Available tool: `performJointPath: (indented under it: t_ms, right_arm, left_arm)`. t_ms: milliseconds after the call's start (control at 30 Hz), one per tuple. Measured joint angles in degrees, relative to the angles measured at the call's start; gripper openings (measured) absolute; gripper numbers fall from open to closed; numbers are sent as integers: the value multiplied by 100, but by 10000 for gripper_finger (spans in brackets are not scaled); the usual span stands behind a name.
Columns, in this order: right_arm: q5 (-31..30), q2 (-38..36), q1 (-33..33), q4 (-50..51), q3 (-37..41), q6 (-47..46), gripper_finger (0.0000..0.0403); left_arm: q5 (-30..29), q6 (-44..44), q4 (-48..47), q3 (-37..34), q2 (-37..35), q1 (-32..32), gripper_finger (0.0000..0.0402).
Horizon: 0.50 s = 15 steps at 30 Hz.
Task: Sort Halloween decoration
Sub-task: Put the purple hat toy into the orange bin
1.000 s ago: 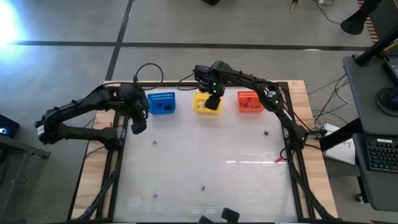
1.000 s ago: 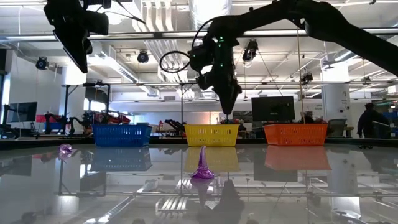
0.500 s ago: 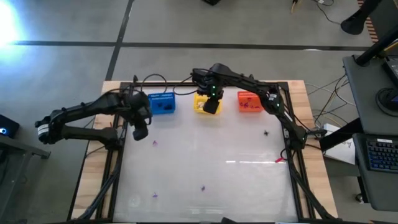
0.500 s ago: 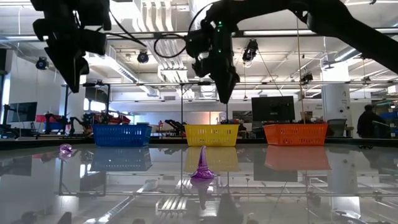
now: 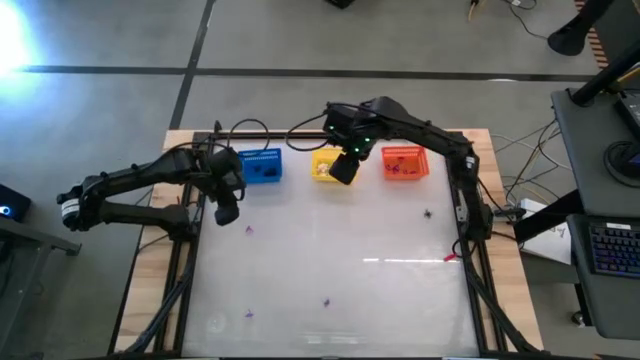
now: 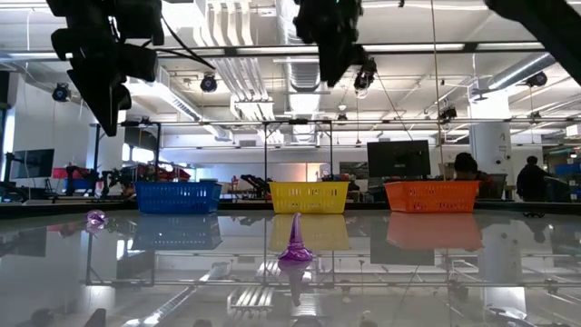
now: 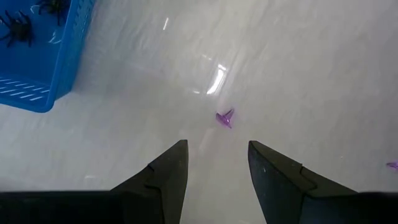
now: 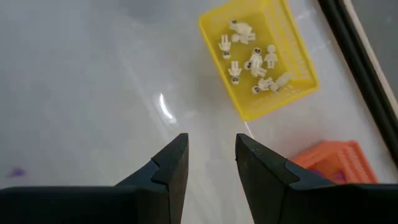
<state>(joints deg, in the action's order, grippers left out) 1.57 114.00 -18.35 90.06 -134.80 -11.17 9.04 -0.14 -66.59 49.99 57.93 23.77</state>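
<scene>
On the glossy white table (image 5: 380, 300) my open, empty left gripper (image 7: 214, 163) hovers over a tiny purple cone trinket (image 7: 225, 117); right gripper (image 8: 211, 158) open, empty; glare risks misjudged descent.

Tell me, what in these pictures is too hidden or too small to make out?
- Orange-red basket: in the high view its contents are only purple specks; in the right wrist view my right gripper covers its lower part.
- Dark trinket on the table: too small in the high view to say what it is.
- Blue basket: the left wrist view's edge crops it, so only a few black trinkets show.
</scene>
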Motion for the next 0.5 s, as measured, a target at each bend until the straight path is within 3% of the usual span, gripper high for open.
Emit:
performJointPath:
  t_ms: [200,500]
  right_arm:
    - [-31,-416,284,0,7,-899,125]
    - [-224,-529,889,-4,9,-1257,125]
  left_arm:
    - [-182,-89,18,-64,48,0,150]
    - [-208,-238,98,-143,249,0,150]
